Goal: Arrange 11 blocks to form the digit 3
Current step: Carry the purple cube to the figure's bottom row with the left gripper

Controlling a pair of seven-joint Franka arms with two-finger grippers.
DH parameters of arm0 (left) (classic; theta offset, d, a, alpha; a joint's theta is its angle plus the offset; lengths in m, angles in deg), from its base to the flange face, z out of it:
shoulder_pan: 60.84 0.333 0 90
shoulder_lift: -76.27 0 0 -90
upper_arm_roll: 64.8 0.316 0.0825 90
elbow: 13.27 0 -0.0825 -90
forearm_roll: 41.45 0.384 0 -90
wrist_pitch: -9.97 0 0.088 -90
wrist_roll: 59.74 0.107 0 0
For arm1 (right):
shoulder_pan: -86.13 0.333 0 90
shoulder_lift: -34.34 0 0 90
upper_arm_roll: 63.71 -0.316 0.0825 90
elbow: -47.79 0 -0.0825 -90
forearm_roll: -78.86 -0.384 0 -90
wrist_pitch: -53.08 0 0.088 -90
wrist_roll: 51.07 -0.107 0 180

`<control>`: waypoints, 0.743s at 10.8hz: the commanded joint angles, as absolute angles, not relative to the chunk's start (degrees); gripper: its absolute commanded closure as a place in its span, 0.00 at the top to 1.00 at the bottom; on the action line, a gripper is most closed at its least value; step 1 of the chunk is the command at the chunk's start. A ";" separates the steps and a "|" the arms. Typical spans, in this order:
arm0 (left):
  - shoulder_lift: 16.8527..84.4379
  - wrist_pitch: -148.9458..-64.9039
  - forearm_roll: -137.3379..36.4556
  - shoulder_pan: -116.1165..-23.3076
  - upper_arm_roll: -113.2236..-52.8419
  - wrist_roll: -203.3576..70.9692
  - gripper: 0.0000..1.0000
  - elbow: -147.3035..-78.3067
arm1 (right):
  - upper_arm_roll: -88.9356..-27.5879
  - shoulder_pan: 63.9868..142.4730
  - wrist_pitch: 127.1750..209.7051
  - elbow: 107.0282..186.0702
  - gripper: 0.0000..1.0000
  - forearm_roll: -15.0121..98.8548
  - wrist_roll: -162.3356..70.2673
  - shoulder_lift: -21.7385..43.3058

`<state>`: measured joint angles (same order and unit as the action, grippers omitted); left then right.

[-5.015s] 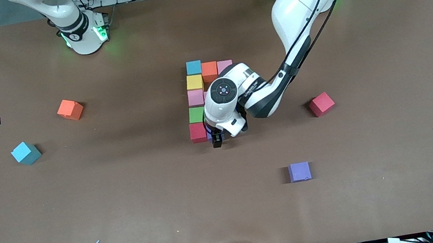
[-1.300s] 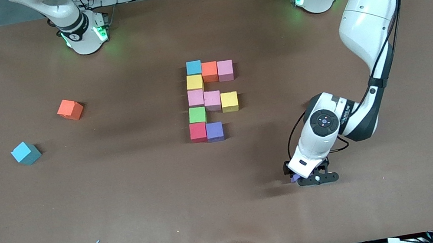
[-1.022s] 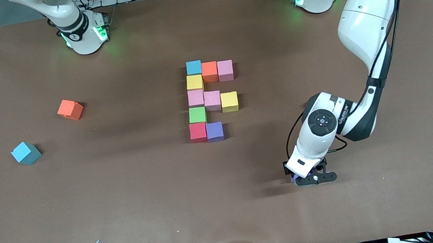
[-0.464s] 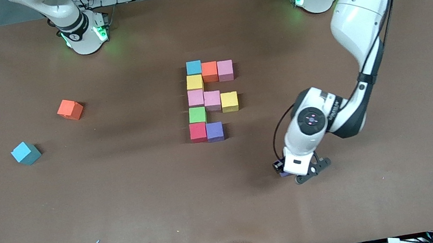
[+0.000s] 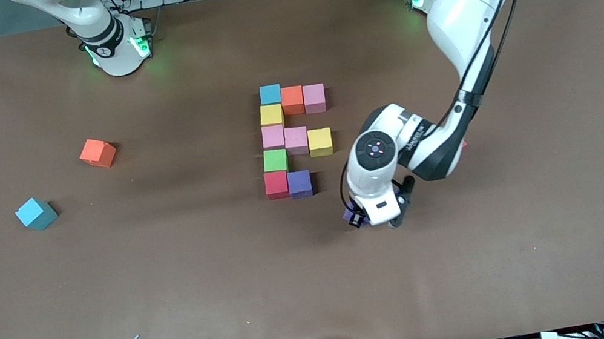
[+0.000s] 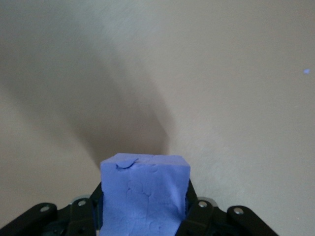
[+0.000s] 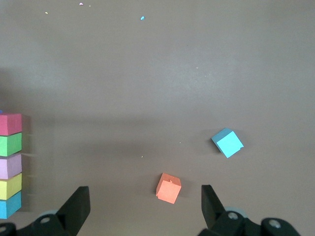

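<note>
The left gripper [image 5: 370, 218] hangs over the worktop [image 5: 175, 289] near the digit 3 [image 5: 293, 137], jaws clamped on a purple block [image 6: 143, 194]. The right gripper [image 7: 145, 204] waits at the right arm's end, jaws wide, over 2 loose blocks [image 7: 169, 188].

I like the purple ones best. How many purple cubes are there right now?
2. One purple cube ends the figure's row nearest the front camera, beside the red cube. The other purple cube is gripped in the left hand. Others may be hidden.
</note>
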<state>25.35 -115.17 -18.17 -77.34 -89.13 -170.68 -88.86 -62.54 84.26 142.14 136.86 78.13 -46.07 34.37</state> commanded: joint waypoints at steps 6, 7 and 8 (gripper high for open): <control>25.91 -110.26 -19.04 -83.16 -88.88 -198.16 0.00 -90.53 | -63.10 83.49 142.29 137.09 1.00 77.45 -46.67 34.69; 25.91 -109.82 -19.12 -83.68 -88.88 -198.26 0.00 -90.52 | -63.10 83.49 142.29 137.09 1.00 77.45 -46.67 34.69; 25.82 -109.30 -19.04 -83.86 -88.88 -198.26 0.00 -90.52 | -63.10 83.49 142.29 137.09 1.00 77.45 -46.67 34.69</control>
